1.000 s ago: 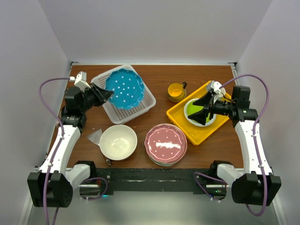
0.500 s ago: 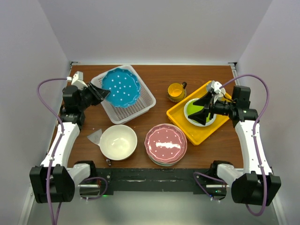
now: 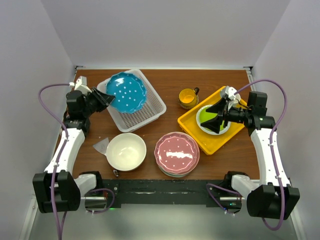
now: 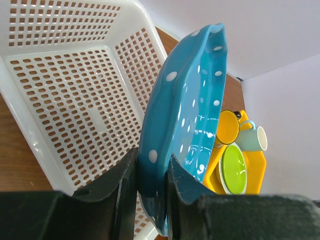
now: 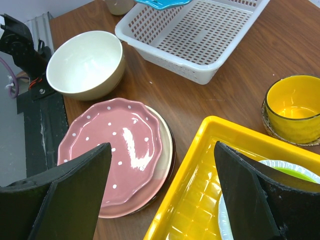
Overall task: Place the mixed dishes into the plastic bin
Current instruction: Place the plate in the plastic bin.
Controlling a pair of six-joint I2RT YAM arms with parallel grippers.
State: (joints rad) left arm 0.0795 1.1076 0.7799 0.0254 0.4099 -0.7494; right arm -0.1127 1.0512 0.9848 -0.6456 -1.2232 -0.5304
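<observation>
My left gripper (image 3: 106, 99) is shut on the rim of the blue white-dotted plate (image 3: 126, 92), which it holds nearly flat over the white plastic bin (image 3: 155, 111). In the left wrist view both fingers pinch the plate (image 4: 185, 110) above the bin's perforated floor (image 4: 75, 90). A large cream bowl (image 3: 126, 151) and a pink dotted plate (image 3: 176, 152), stacked on other dishes, sit on the table near the front. The yellow mug (image 3: 188, 97) stands behind them. My right gripper (image 3: 214, 117) hangs open above the yellow tray, holding nothing.
The yellow tray (image 3: 197, 134) at the right holds a lime-green plate (image 3: 207, 114) and a white cup (image 4: 255, 140). A pale scrap (image 3: 102, 146) lies left of the cream bowl. In the right wrist view the tray's rim (image 5: 200, 170) lies between the fingers.
My left gripper has drawn back to the left with the blue plate, which has shifted left over the bin. The right arm has not moved.
</observation>
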